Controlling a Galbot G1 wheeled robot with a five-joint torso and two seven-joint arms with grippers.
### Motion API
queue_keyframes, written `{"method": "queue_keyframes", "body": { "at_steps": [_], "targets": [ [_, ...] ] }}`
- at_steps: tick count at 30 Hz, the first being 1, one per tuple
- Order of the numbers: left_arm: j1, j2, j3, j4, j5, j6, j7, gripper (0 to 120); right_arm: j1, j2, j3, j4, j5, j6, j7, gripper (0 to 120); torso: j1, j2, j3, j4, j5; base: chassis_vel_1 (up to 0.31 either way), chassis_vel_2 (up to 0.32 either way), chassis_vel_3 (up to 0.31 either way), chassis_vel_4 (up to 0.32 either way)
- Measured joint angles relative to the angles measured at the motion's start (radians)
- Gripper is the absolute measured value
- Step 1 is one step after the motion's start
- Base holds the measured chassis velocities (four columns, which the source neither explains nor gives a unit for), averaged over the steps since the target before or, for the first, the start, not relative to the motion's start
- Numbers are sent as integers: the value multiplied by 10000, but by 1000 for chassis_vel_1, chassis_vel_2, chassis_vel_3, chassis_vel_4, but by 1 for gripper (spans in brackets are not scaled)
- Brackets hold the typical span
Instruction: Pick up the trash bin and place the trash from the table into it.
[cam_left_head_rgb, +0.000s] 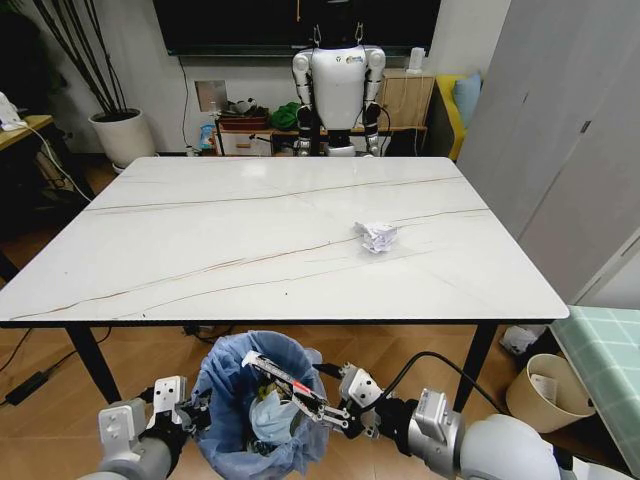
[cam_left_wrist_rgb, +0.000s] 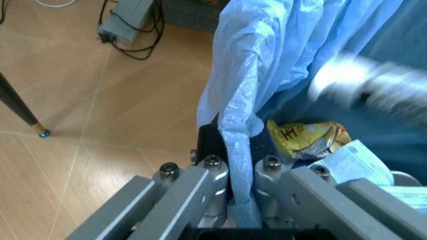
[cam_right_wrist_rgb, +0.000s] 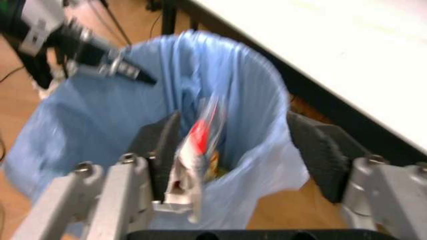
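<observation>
The trash bin (cam_left_head_rgb: 255, 400), lined with a crinkly light-blue bag, hangs just below the table's (cam_left_head_rgb: 200, 230) near edge. My left gripper (cam_left_head_rgb: 195, 408) is shut on its rim; in the left wrist view the gripper (cam_left_wrist_rgb: 230, 165) pinches the bag edge. Over the bin mouth, my right gripper (cam_left_head_rgb: 338, 408) (cam_right_wrist_rgb: 240, 150) stands open. A long red-white wrapper (cam_left_head_rgb: 285, 385) (cam_right_wrist_rgb: 193, 165) lies against one finger, blurred, above the bin. Inside the bin are a yellow wrapper (cam_left_wrist_rgb: 303, 137) and a pale blue mask (cam_left_wrist_rgb: 353, 162). Crumpled white paper (cam_left_head_rgb: 377, 237) lies on the table, right of centre.
A white humanoid robot (cam_left_head_rgb: 338, 85) stands behind the table's far edge. A beige wastebasket (cam_left_head_rgb: 545, 392) sits on the floor to the right, beside a teal bench (cam_left_head_rgb: 605, 370). Black table legs (cam_left_head_rgb: 480, 365) flank the bin. Cables and a power strip (cam_left_wrist_rgb: 130, 25) lie on the floor.
</observation>
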Motion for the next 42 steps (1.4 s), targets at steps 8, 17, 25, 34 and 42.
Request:
{"method": "queue_keyframes", "body": {
  "at_steps": [8,17,25,34,42],
  "targets": [
    [70,-41,83,0,93,0,35,0,351,706,706,531,1338,-100,1570,94,0,0,0,-1,0,0,0,0,0],
    [342,-177,293,0,425,0,209,0,1699,1406,1768,-341,3754,-533,3900,100,0,0,0,-1,3,0,0,0,0],
    [406,-189,212,0,484,0,338,0,4009,1703,1905,-2726,5184,-983,4525,100,0,0,1,0,1,0,0,0,0],
    [336,-98,133,0,436,0,391,0,5592,2419,1499,-4121,8060,-1413,6999,100,1,-1,1,1,-1,0,0,0,0],
    [332,-75,84,0,324,0,391,0,6311,3002,1369,-5473,9705,-1336,9097,100,1,-1,2,1,0,0,0,0,0]
  ]
}}
